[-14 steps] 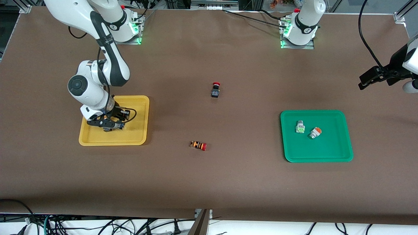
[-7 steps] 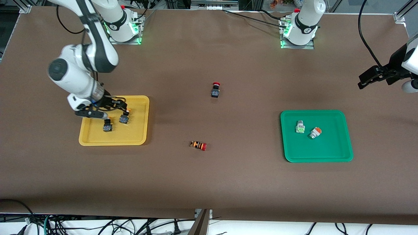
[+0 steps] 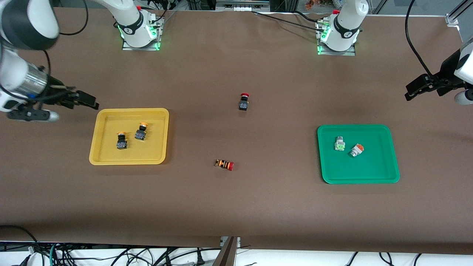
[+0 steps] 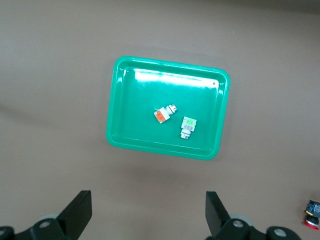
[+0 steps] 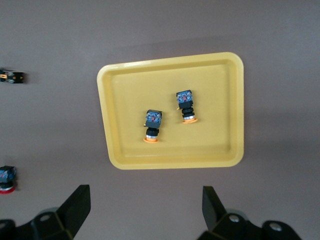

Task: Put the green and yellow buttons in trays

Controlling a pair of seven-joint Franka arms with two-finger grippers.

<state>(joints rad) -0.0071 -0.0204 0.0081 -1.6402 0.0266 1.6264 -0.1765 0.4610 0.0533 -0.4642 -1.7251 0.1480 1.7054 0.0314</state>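
Two black switches with yellow-orange caps (image 3: 121, 140) (image 3: 140, 132) lie in the yellow tray (image 3: 155, 149), also in the right wrist view (image 5: 152, 125) (image 5: 186, 105). The green-faced switch (image 3: 339, 143) and the orange-ended switch (image 3: 356, 150) lie in the green tray (image 3: 377, 166), also in the left wrist view (image 4: 188, 126) (image 4: 162, 114). My right gripper (image 3: 31, 115) (image 5: 145, 205) is open and empty, high over the table beside the yellow tray. My left gripper (image 3: 462, 98) (image 4: 148, 205) is open and empty, waiting high at the left arm's end.
A black switch with a red cap (image 3: 243, 102) stands mid-table. An orange-striped switch with a red cap (image 3: 224, 164) lies nearer the front camera. Both sit on the brown table between the trays.
My right gripper has let go of a black switch in the yellow tray, risen out of it and swung toward the right arm's end of the table. The left arm has not moved.
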